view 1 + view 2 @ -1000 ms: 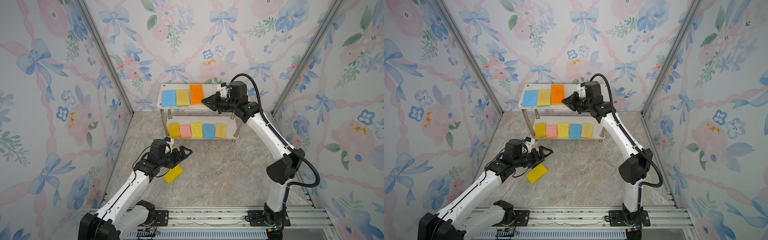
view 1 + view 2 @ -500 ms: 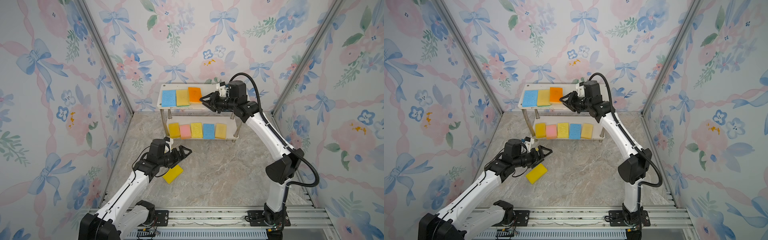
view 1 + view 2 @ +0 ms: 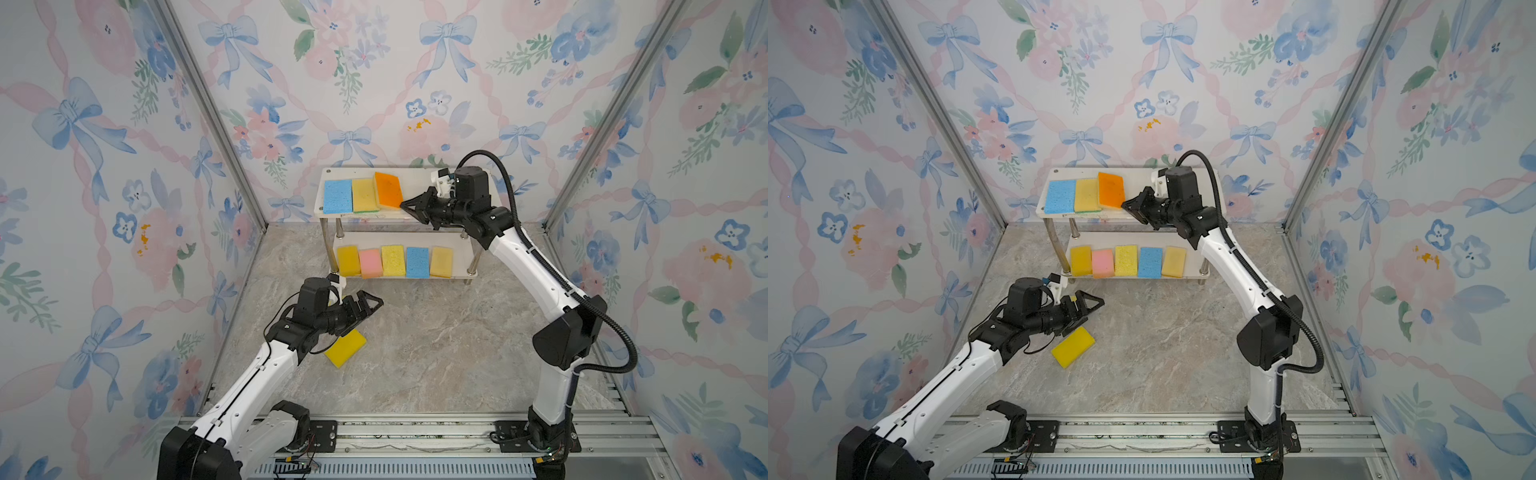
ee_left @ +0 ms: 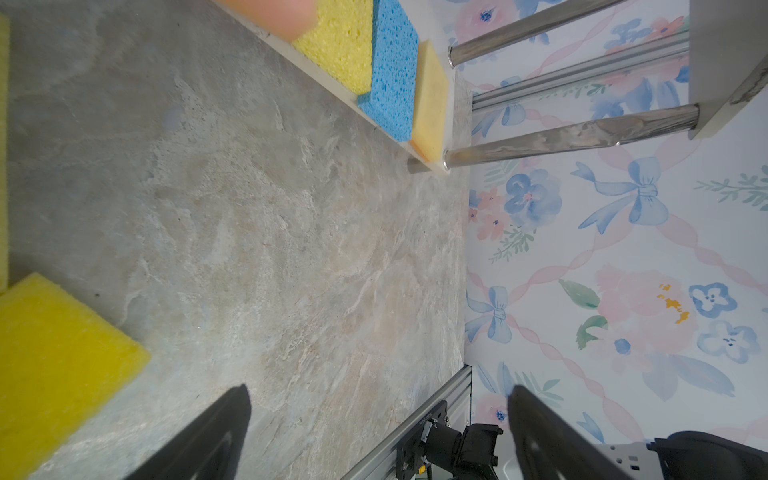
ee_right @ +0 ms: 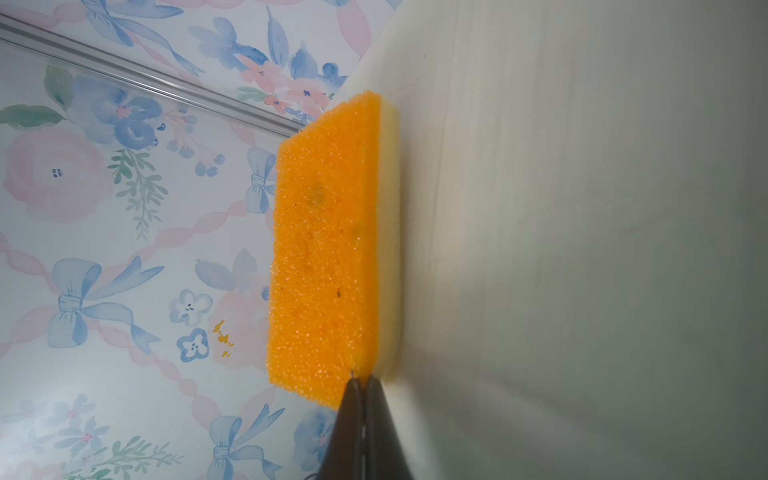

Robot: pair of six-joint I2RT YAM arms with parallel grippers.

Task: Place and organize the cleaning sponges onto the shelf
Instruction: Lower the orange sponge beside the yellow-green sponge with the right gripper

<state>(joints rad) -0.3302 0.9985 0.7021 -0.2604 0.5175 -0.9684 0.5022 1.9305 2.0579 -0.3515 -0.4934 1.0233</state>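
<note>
Right wrist view shows you the right hand with its fingers pressed together, tips at the near end of the orange sponge on the top board of the shelf. In both top views that sponge lies slightly askew beside a yellow sponge and a blue sponge; five more sponges line the lower board. Your left hand is spread wide and empty above the table, just beside a loose yellow sponge
</note>
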